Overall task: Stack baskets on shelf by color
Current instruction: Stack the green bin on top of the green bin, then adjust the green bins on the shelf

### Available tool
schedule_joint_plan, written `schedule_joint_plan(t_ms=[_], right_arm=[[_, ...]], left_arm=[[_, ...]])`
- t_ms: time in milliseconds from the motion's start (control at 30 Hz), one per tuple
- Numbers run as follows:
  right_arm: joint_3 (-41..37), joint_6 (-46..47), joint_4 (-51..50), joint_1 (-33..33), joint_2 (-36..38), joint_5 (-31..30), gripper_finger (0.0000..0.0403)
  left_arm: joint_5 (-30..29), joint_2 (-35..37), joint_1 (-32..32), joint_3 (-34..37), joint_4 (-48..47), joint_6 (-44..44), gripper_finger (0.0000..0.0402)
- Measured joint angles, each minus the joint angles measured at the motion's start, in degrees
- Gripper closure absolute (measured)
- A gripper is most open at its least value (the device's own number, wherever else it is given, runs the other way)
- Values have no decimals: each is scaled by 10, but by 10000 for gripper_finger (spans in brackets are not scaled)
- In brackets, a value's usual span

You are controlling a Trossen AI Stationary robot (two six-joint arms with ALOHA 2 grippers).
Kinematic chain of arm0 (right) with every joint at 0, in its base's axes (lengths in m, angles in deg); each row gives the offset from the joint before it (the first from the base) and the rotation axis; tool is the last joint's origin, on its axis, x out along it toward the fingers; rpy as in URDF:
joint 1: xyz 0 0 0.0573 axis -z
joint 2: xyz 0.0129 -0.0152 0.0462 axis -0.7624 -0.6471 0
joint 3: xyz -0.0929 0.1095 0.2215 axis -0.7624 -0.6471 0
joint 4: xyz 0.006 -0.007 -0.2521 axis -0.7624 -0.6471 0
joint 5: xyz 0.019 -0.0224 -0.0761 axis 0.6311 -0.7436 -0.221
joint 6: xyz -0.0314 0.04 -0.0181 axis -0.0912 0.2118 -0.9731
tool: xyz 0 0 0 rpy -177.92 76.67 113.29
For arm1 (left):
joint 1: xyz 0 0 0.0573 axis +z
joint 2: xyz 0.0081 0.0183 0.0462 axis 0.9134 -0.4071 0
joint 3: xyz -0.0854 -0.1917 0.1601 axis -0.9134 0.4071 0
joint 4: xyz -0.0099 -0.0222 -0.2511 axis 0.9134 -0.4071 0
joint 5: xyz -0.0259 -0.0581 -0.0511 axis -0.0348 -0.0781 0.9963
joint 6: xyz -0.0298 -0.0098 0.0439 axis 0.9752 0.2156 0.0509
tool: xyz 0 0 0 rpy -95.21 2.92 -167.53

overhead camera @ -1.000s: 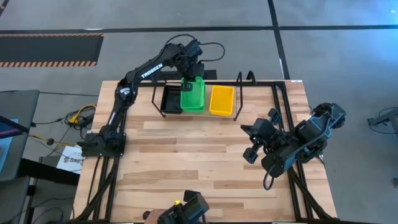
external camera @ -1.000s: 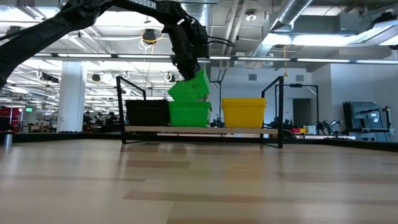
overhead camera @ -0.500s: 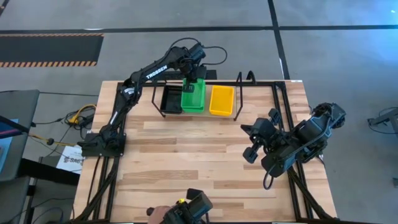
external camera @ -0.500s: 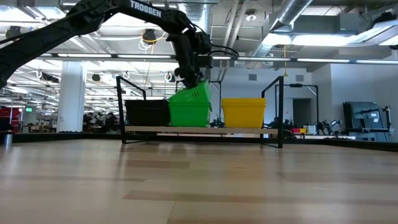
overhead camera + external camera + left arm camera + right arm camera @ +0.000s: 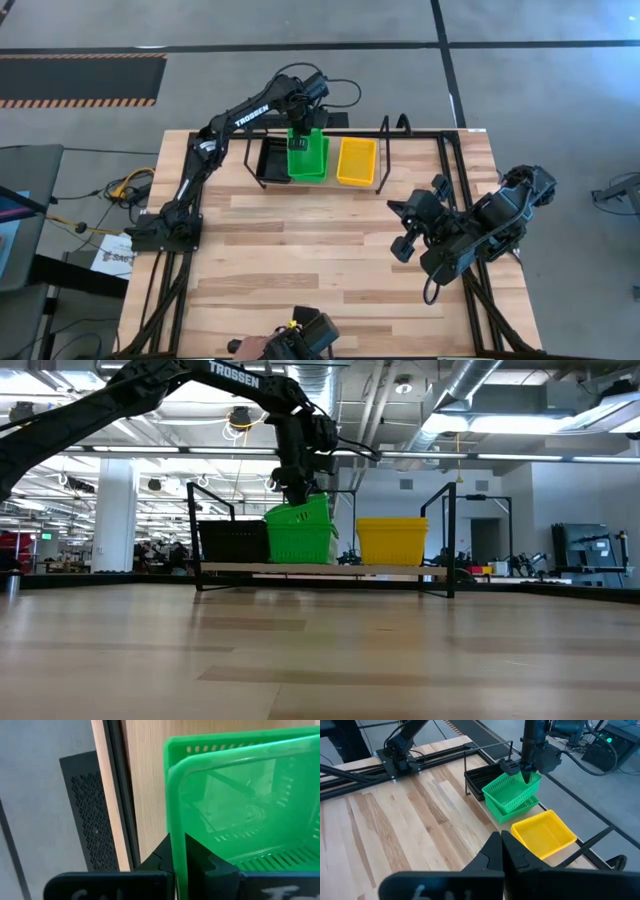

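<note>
A green basket (image 5: pixel 309 152) sits tilted in the upper middle of the high view, its lower part nested into another green basket (image 5: pixel 506 808) on the shelf (image 5: pixel 320 569). The left gripper (image 5: pixel 298 133) pinches the tilted basket's rim at the far edge, fingers clamped on the thin plastic wall. A black basket (image 5: pixel 272 159) stands just left of the green pair and a yellow basket (image 5: pixel 356 160) just right, all three in a row on the shelf. The right gripper (image 5: pixel 400 249) hangs over the worktop (image 5: pixel 300 250) at the frame's right, well apart from the shelf, fingers pressed together and empty.
</note>
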Motion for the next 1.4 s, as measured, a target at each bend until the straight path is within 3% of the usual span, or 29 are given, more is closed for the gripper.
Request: schedule_joint_plan(t_ms=[367, 800, 1067, 1200, 1400], right_arm=[[0, 0, 0, 0, 0, 0, 402], [0, 0, 0, 0, 0, 0, 402], [0, 0, 0, -1, 0, 0, 402], [0, -3, 0, -1, 0, 0, 402], [0, -17, 0, -1, 0, 1, 402]], left_arm=[[32, 0, -13, 0, -4, -23, 401], [28, 0, -21, 0, 33, -4, 400], [25, 1, -21, 0, 42, 41, 340], [-24, 1, -22, 0, 36, 80, 309], [-39, 1, -29, 0, 32, 87, 295]])
